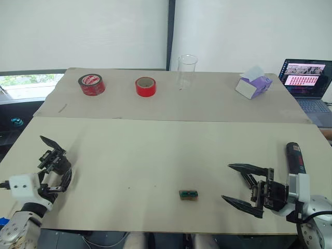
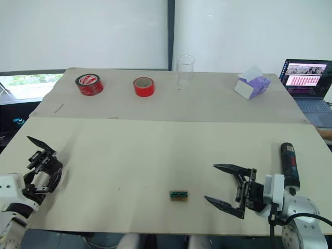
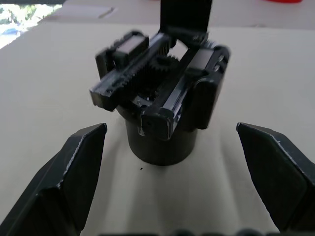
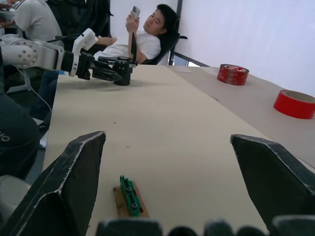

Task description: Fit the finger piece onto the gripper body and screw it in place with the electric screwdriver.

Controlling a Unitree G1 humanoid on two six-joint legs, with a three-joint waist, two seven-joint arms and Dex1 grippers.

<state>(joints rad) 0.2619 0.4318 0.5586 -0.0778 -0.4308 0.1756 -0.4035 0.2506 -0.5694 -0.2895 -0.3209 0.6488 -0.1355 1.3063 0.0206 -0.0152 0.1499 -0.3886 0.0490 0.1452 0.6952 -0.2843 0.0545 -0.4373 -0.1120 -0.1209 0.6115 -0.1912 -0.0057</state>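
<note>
The gripper body [image 1: 52, 157] stands upright on a round base at the table's left edge, one black pointed finger sticking up from it. My left gripper [image 1: 56, 179] is open, its fingers [image 3: 74, 167] on either side of the body with gaps between, as the left wrist view shows. The electric screwdriver [image 1: 294, 155] lies on the table at the far right, beside my right wrist. My right gripper [image 1: 226, 182] is open wide and empty, pointing left over the table. The finger piece lies on the table under my right gripper, partly hidden.
A small green-and-brown block [image 1: 189, 194] lies left of my right gripper. Two red tape rolls [image 1: 92, 84] [image 1: 146, 86], a clear cup [image 1: 187, 70], a purple tissue box [image 1: 253, 85] and a laptop [image 1: 306, 78] stand at the back. Seated people [image 4: 142, 39] are beyond the left table end.
</note>
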